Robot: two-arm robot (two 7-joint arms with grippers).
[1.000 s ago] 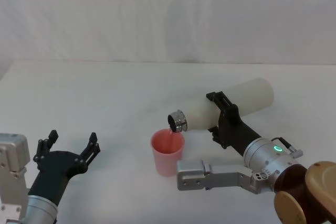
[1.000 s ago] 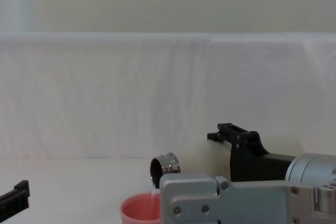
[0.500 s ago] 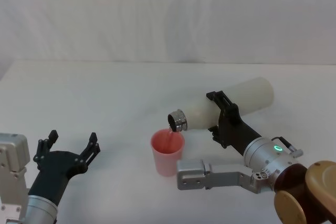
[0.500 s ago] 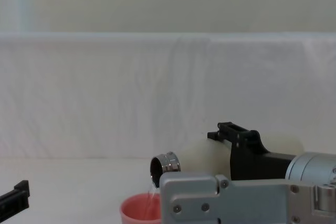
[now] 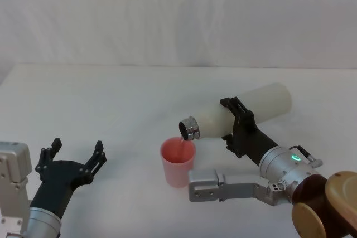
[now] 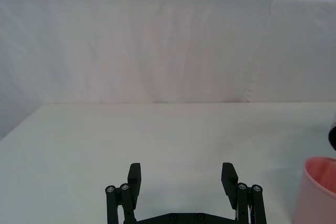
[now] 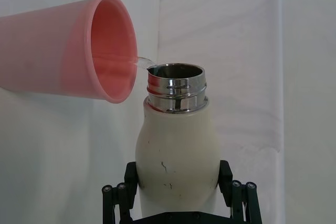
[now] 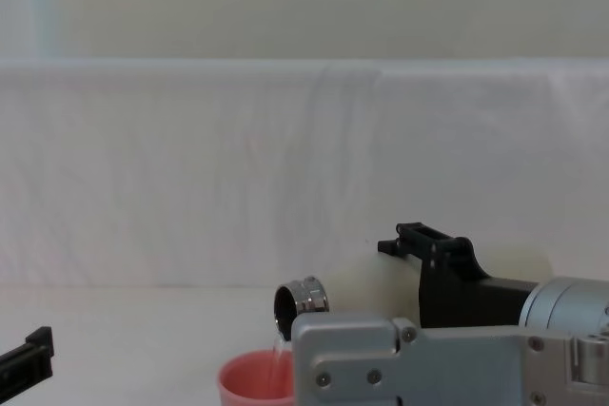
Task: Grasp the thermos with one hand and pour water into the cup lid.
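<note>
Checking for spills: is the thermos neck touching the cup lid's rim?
No, the thermos neck hangs above the cup lid, a thin stream bridging the gap.

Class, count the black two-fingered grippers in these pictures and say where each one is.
2. The left gripper hovers open, empty, at the table's near left. The right gripper is clamped around the tilted thermos, right of the pink cup lid.

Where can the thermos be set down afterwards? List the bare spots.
Bare tabletop lies between the left gripper and the cup lid, and across the far side toward the white backdrop. It is crowded around the cup lid, where the right gripper holds the tilted thermos with its steel mouth over the rim.
</note>
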